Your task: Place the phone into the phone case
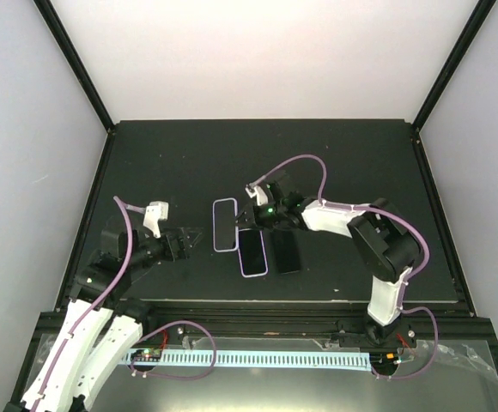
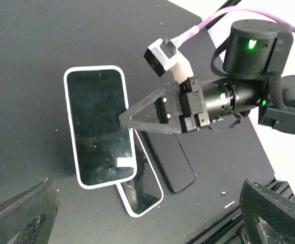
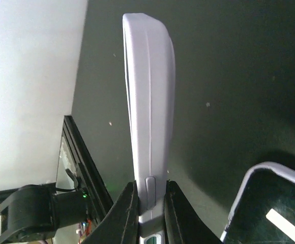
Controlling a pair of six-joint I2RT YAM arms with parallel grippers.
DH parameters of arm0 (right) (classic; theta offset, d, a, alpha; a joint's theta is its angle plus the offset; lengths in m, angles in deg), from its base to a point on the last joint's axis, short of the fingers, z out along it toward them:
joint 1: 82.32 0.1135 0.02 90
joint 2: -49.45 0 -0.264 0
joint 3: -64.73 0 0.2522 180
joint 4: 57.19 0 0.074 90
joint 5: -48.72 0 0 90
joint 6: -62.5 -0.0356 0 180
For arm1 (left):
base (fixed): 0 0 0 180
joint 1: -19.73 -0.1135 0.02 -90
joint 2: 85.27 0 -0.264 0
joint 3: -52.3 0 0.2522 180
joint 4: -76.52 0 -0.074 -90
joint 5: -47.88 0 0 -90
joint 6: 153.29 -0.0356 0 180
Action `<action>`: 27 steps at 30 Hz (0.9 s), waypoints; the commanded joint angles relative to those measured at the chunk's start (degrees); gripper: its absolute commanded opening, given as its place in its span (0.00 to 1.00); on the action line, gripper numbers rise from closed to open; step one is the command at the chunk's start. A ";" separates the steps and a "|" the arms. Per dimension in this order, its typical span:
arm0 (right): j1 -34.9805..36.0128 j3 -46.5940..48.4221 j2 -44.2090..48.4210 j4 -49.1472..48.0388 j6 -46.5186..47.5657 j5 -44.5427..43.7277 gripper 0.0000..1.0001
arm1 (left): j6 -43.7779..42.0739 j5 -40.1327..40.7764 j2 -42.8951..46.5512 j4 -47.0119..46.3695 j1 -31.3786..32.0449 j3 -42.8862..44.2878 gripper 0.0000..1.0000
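My right gripper (image 1: 245, 216) is shut on the long right edge of a pale lavender-white phone case (image 1: 225, 225) and holds it raised off the black mat. In the left wrist view the case (image 2: 99, 133) shows a dark glossy face, with the right fingertips (image 2: 123, 119) at its rim. In the right wrist view I see it edge-on (image 3: 150, 101), pinched in the right gripper (image 3: 150, 189). A black phone (image 1: 287, 252) (image 2: 174, 165) lies flat on the mat. My left gripper (image 1: 180, 242) (image 2: 147, 223) stands open and empty, left of the case.
A second lavender-rimmed case (image 1: 252, 253) (image 2: 146, 193) (image 3: 269, 203) lies flat between the held case and the phone, partly hidden by the held one in the left wrist view. The mat's near edge meets a black rail (image 1: 300, 305); a white perforated strip (image 1: 258, 359) lies below.
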 commanded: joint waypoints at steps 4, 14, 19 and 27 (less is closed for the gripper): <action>4.00 -2.69 -1.06 -5.93 -4.59 0.40 0.01 | -0.80 2.81 0.80 1.63 -0.12 1.99 0.99; 7.31 -4.20 -4.91 -6.89 -7.65 -0.81 0.03 | -0.14 3.26 1.13 2.30 -0.12 2.10 0.99; 7.29 -3.10 -6.63 -3.48 -6.55 -1.59 0.08 | 0.17 3.37 1.22 2.71 -0.12 2.23 0.99; 7.24 -1.98 -4.55 1.16 -4.36 -5.34 0.27 | 0.86 3.35 0.76 2.84 -0.12 2.52 0.99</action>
